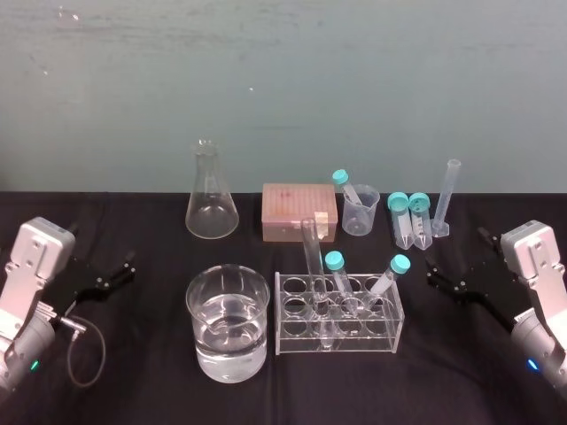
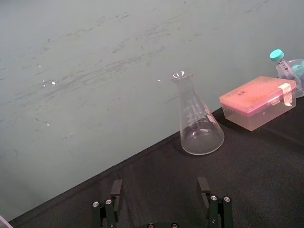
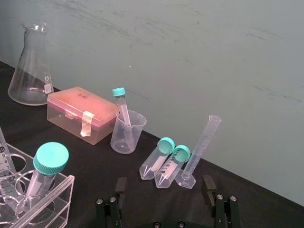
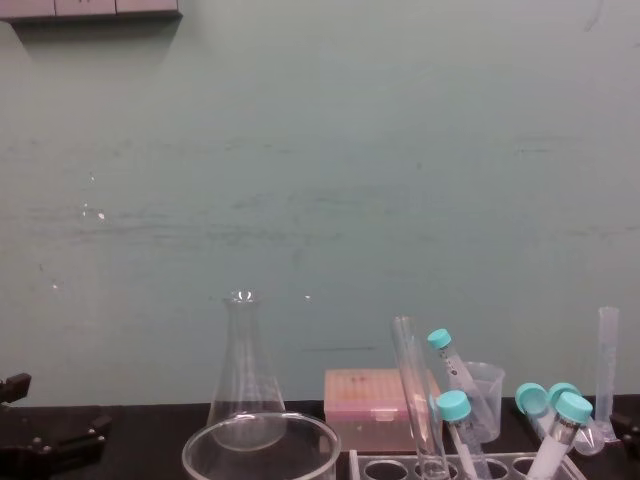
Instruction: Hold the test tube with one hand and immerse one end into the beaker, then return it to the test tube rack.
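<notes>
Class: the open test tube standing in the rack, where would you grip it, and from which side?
Grip the test tube on its bare upper stretch, above the rack and below the rim, jaws across its wall. It stands nearly upright, so lift straight up. Probably come from the left: capped tubes crowd its right, and the left gripper sits open there.

Blk end effectors (image 1: pixel 128 267) (image 1: pixel 432 273); silver wrists (image 1: pixel 35 257) (image 1: pixel 536 252), green and blue LEDs.

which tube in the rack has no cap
The tall clear test tube, standing left of the two teal-capped tubes in the test tube rack.
</notes>
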